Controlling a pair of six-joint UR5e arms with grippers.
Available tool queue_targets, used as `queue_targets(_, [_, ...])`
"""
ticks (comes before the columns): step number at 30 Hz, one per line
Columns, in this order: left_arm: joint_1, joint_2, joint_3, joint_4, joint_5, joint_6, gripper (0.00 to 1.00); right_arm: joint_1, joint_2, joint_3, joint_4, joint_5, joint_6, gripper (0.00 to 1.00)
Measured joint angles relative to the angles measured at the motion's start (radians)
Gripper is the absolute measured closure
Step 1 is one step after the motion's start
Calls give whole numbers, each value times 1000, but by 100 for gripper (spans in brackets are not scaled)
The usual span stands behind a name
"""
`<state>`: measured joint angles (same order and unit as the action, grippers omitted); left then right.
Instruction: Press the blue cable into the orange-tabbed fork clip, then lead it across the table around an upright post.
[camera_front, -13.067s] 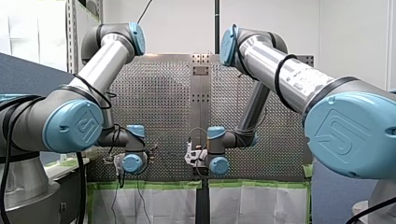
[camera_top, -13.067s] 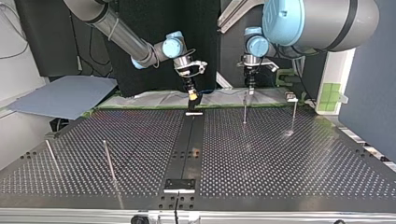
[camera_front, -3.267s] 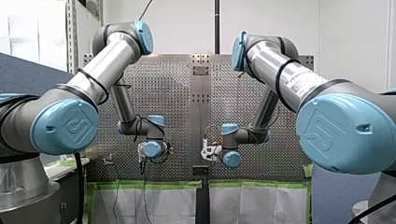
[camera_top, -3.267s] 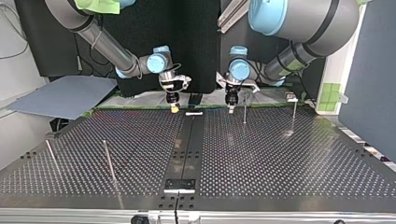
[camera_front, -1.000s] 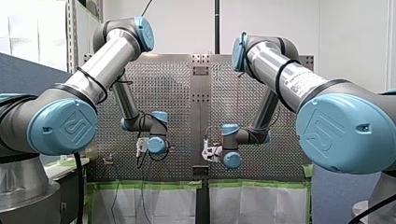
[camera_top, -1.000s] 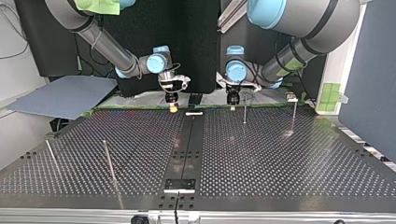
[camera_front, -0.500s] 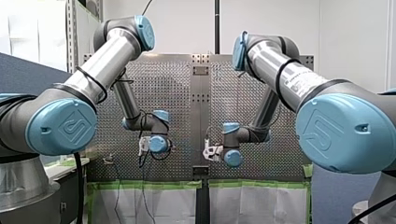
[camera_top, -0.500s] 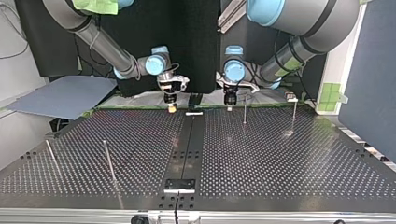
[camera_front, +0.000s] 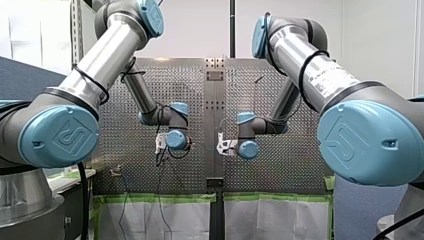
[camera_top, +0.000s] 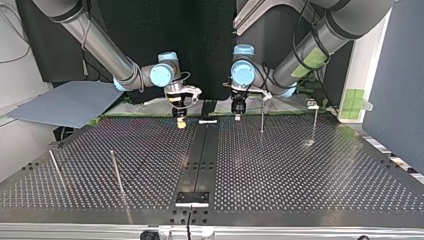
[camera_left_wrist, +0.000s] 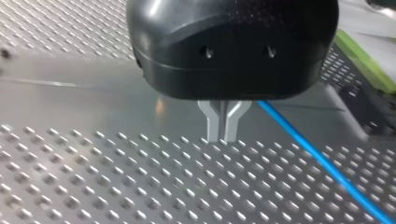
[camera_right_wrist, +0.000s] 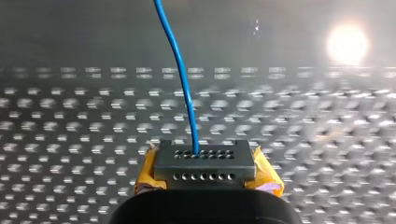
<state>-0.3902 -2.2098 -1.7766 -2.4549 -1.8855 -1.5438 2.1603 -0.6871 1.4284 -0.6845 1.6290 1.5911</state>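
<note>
In the right wrist view my right gripper (camera_right_wrist: 198, 161), with yellow pads, is shut on a dark grey block with holes, and the blue cable (camera_right_wrist: 180, 79) runs straight ahead from it over the perforated plate. In the left wrist view my left gripper (camera_left_wrist: 222, 135) has its metal fingers shut together just above the plate. The blue cable (camera_left_wrist: 322, 161) passes beside them, not between the tips. In the top view my right gripper (camera_top: 179, 121) and my left gripper (camera_top: 237, 116) hang near the far edge, on either side of the centre strip. No orange-tabbed clip can be made out.
Two upright posts (camera_top: 261, 120) (camera_top: 314, 125) stand at the top view's right beyond my left gripper, with a small fixture (camera_top: 312, 104) behind them. Two more posts (camera_top: 116, 172) (camera_top: 55, 167) lean at the near left. A dark centre strip (camera_top: 197, 165) splits the plate.
Both grippers have shifted a little toward the top view's left and nearer to its camera, higher over the plate. In the front view both wrists stand higher than before. Both stay shut.
</note>
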Motion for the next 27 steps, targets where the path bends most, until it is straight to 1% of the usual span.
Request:
queue_targets(4, [-38, 39, 0, -4, -20, -21, 100, 1, -40, 8, 24, 0, 0, 100])
queue_targets(8, [-57, 79, 1, -5, -24, -32, 100, 1, -82, 22, 36, 0, 4, 100])
queue_targets(13, [-56, 131, 2, -4, -25, -58, 100, -1, -135, 28, 61, 0, 9, 100])
queue_targets(17, [-54, 165, 11, -5, -24, -81, 100, -1, -179, 28, 69, -1, 11, 100])
queue_targets(20, [-53, 176, 19, -7, -24, -93, 100, -3, -208, 28, 71, -1, 13, 100])
queue_targets(27, [-52, 181, 43, -22, -24, -99, 100, -2, -275, 28, 73, -1, 9, 100])
